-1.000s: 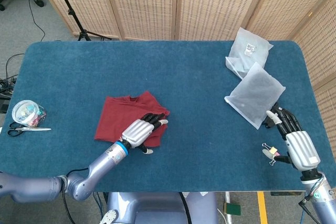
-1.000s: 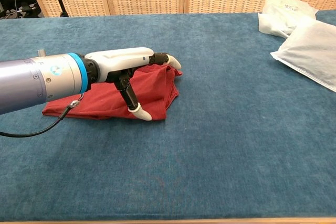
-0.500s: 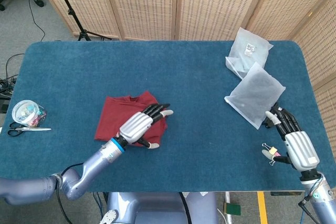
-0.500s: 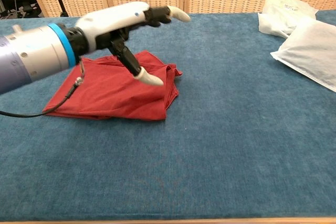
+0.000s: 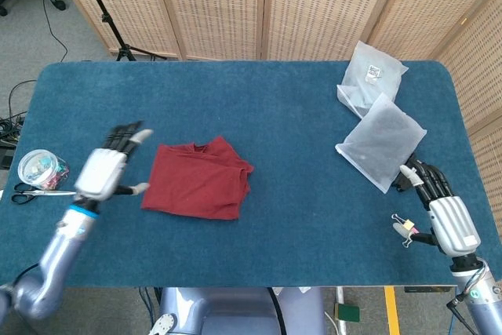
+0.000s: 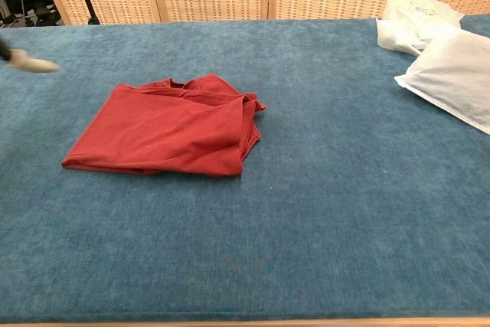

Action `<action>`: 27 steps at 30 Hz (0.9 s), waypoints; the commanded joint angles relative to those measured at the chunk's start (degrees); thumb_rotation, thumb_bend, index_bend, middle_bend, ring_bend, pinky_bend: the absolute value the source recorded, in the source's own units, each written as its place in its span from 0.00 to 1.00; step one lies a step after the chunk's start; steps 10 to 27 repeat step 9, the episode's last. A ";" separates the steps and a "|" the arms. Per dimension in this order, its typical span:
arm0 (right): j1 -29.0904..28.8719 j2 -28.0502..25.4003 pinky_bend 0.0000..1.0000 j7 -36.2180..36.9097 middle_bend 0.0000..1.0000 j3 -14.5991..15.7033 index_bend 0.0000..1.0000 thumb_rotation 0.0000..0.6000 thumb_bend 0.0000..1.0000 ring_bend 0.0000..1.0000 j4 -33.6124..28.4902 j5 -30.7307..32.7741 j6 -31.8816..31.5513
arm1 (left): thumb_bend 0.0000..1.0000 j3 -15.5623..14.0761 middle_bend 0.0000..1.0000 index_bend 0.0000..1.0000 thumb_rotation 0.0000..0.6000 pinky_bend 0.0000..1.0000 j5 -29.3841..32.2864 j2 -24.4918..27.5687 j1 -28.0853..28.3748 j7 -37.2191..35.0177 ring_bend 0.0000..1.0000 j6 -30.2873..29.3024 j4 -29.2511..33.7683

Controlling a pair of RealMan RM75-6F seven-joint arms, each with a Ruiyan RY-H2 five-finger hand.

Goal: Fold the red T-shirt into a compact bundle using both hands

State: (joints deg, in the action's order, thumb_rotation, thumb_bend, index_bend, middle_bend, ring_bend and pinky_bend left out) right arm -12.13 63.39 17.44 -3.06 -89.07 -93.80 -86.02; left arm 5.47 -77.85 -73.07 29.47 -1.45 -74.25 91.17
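Observation:
The red T-shirt lies folded in a rough rectangle on the blue table, left of centre; the chest view shows the T-shirt with its collar at the far edge and layered folds along its right side. Nothing touches it. My left hand hovers to the left of the shirt, fingers spread and holding nothing; only a fingertip enters the chest view at the left edge. My right hand hovers near the table's right front edge, fingers extended, holding nothing.
Two white plastic bags lie at the right rear. A binder clip sits beside my right hand. A clear jar and scissors sit at the left edge.
My left hand lifted off the red T-shirt and swung left, clear of it. The shirt stays folded in place. The right hand has not moved.

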 commanded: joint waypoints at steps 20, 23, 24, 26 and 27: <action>2.10 2.95 0.00 -6.88 0.00 -2.74 0.00 1.00 0.00 0.00 0.79 1.91 -5.31 | 0.00 -3.46 0.00 0.00 1.00 0.00 2.68 8.83 -15.76 0.32 0.00 -15.17 4.19; 2.10 2.95 0.00 -6.88 0.00 -2.74 0.00 1.00 0.00 0.00 0.79 1.91 -5.31 | 0.00 -3.46 0.00 0.00 1.00 0.00 2.68 8.83 -15.76 0.32 0.00 -15.17 4.19; 2.10 2.95 0.00 -6.88 0.00 -2.74 0.00 1.00 0.00 0.00 0.79 1.91 -5.31 | 0.00 -3.46 0.00 0.00 1.00 0.00 2.68 8.83 -15.76 0.32 0.00 -15.17 4.19; 2.10 2.95 0.00 -6.88 0.00 -2.74 0.00 1.00 0.00 0.00 0.79 1.91 -5.31 | 0.00 -3.46 0.00 0.00 1.00 0.00 2.68 8.83 -15.76 0.32 0.00 -15.17 4.19; 2.10 2.95 0.00 -6.88 0.00 -2.74 0.00 1.00 0.00 0.00 0.79 1.91 -5.31 | 0.00 -3.46 0.00 0.00 1.00 0.00 2.68 8.83 -15.76 0.32 0.00 -15.17 4.19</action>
